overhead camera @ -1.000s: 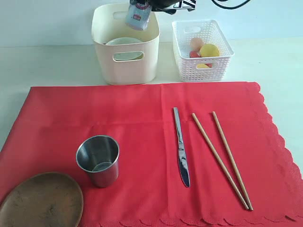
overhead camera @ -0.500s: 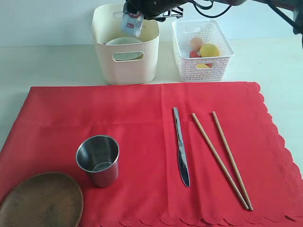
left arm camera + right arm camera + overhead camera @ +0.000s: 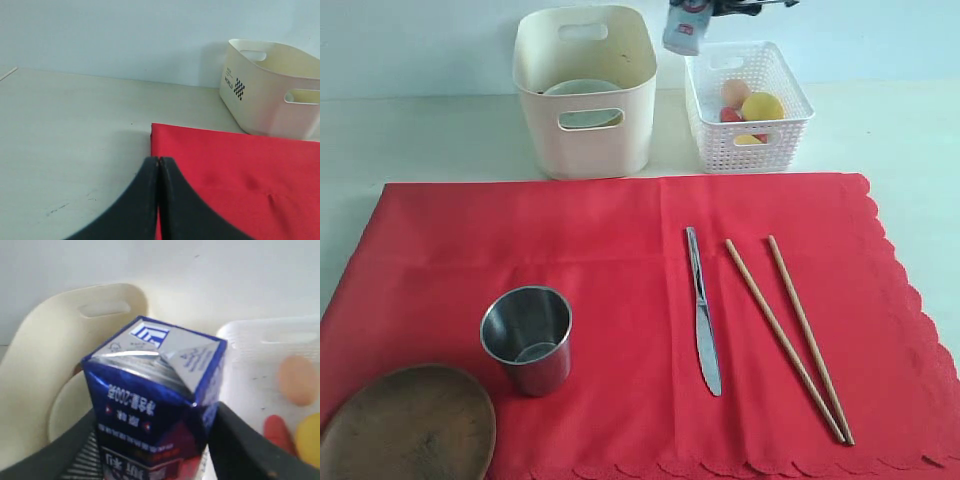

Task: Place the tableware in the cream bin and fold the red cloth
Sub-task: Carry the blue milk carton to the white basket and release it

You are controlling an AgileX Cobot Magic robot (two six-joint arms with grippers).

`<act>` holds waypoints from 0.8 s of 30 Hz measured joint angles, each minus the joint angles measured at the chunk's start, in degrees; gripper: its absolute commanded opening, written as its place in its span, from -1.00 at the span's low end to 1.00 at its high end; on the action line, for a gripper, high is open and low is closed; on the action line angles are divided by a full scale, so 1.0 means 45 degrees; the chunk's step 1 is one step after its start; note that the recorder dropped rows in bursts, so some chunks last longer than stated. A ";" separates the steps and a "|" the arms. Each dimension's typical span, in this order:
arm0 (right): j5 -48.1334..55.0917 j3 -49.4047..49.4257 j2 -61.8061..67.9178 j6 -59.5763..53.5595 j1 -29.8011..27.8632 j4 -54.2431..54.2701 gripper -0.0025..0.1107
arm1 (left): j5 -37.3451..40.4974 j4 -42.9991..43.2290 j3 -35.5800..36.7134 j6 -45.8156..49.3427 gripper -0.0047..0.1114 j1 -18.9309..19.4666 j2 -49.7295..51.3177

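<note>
The red cloth (image 3: 620,250) lies flat on the table. On it are the steel cup (image 3: 527,338), the brown wooden plate (image 3: 408,425), the steel knife (image 3: 702,310) and two chopsticks (image 3: 785,335). The pale bowl (image 3: 582,90) sits inside the cream bin (image 3: 585,90). The spoon is out of view. My right gripper (image 3: 157,440) is shut on the blue-white milk carton (image 3: 683,28), held high between the bin and the lattice basket. My left gripper (image 3: 159,161) is shut and empty, pointing toward the cloth's corner (image 3: 240,170) near the bin (image 3: 265,95).
The white lattice basket (image 3: 748,105) stands to the right of the cream bin, holding an egg (image 3: 735,92), a lemon (image 3: 763,105) and other food. Bare pale table (image 3: 420,140) surrounds the cloth.
My right gripper has carried the milk carton from above the cream bin rightward, toward the lattice basket. The things on the cloth have not moved.
</note>
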 measured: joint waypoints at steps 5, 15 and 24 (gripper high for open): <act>0.1085 0.0000 -0.0061 0.0128 -0.0631 -0.0515 -0.96 | 0.0000 0.0000 0.0000 0.0000 -0.87 0.0000 0.0000; 0.1143 0.0000 0.0209 -0.0319 -0.1931 -0.1145 -0.89 | 0.0000 0.0000 0.0000 0.0000 -0.87 0.0000 0.0000; 0.0782 0.0000 0.1365 0.0422 -0.1948 -0.0466 -0.02 | 0.0000 0.0000 0.0000 0.0000 -0.87 0.0000 0.0000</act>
